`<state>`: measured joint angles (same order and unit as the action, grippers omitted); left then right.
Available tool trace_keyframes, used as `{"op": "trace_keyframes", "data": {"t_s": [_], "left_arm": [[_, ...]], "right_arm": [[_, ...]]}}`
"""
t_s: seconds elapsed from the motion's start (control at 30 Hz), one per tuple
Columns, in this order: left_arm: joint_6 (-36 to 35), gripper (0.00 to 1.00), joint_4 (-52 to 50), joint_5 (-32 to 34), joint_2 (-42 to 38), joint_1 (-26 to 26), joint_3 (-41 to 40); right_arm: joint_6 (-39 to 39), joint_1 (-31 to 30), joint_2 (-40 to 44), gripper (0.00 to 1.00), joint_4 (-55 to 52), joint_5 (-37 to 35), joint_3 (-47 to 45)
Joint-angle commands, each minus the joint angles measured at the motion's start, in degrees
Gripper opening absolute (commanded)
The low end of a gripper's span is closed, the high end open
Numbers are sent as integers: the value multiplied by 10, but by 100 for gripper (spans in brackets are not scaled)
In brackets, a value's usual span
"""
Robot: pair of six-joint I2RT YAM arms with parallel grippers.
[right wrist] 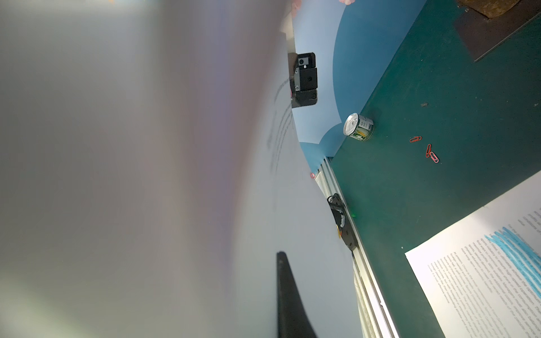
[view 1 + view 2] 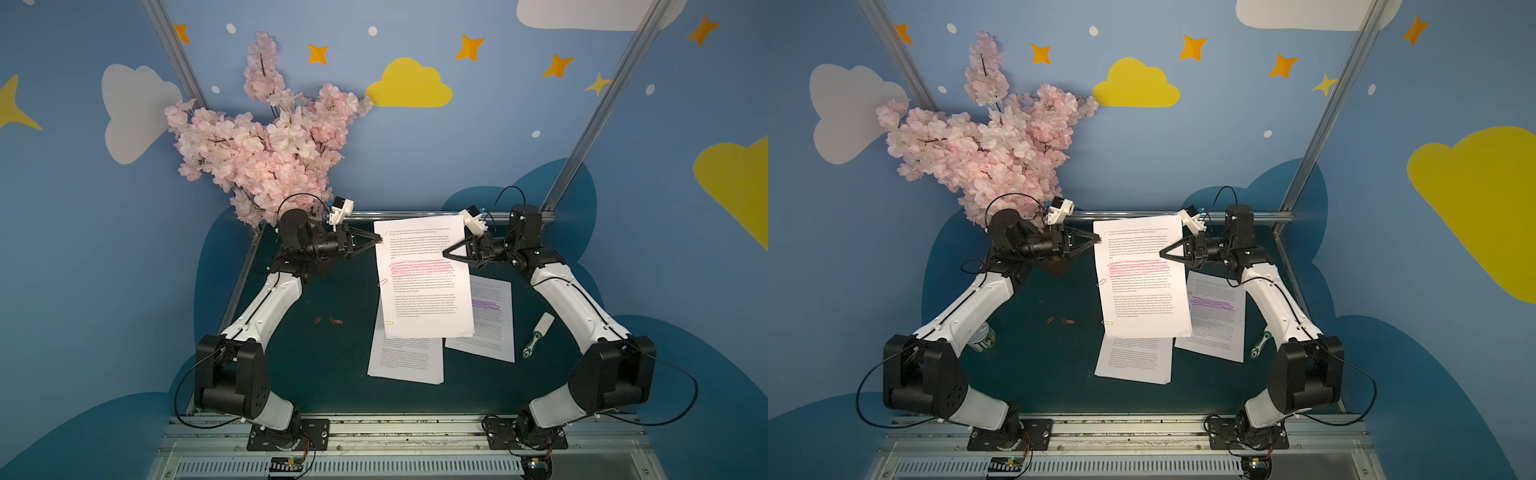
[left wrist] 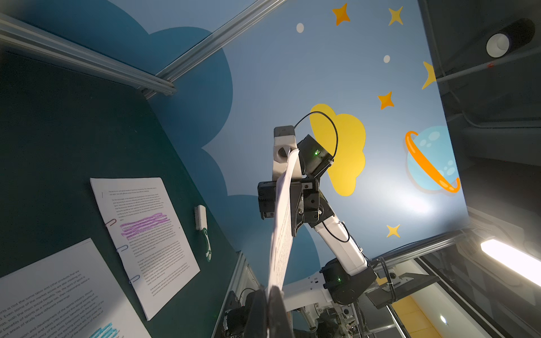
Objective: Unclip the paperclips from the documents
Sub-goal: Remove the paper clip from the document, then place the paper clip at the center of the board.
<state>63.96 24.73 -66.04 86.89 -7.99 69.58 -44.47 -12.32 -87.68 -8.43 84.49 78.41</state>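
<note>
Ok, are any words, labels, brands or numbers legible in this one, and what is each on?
"is not the same labor and other products that are": part of one line on the blue-highlighted document in the left wrist view. The lines below it are too slanted to be sure of.
pink-highlighted document: print too small to read.
purple-highlighted document: print too small to read.
can: label blurred, no brand readable.
No other text, numbers or signs.

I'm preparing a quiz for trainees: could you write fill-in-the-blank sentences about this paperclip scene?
1. The lifted document has a ___ highlighter band.
2. The left gripper and right gripper both have their jaws ___ on it.
3. ___ red or pink paperclips lie loose on the mat.
Missing: pink; shut; three.
</note>
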Motion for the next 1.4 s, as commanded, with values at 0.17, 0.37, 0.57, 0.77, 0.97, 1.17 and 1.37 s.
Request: {"op": "trace_keyframes", "data": {"t_s": [0.17,0.37,0.57,0.77,0.97,1.17,1.37], "left_arm": [[1,3,15,19,10,23,-4],[1,3,13,20,15,24,-3],[-3,3,4,20,14,29,-3],[-7,3,-1,19,14,30,-1],[-191,3,-269,80,-4,29,-8],[-332,3,-474,267,20,30,-80],[-343,3,-486,352,99,30,-121]], "right_arm": [[15,26,4,0,-4,25,-4],[20,30,7,0,-8,27,-9],[25,35,14,0,-15,27,-16],[27,36,18,0,-18,23,-23],[48,37,13,0,-39,10,-20],[84,23,1,0,-86,-13,-12],[134,-9,-8,0,-170,-45,11]]}}
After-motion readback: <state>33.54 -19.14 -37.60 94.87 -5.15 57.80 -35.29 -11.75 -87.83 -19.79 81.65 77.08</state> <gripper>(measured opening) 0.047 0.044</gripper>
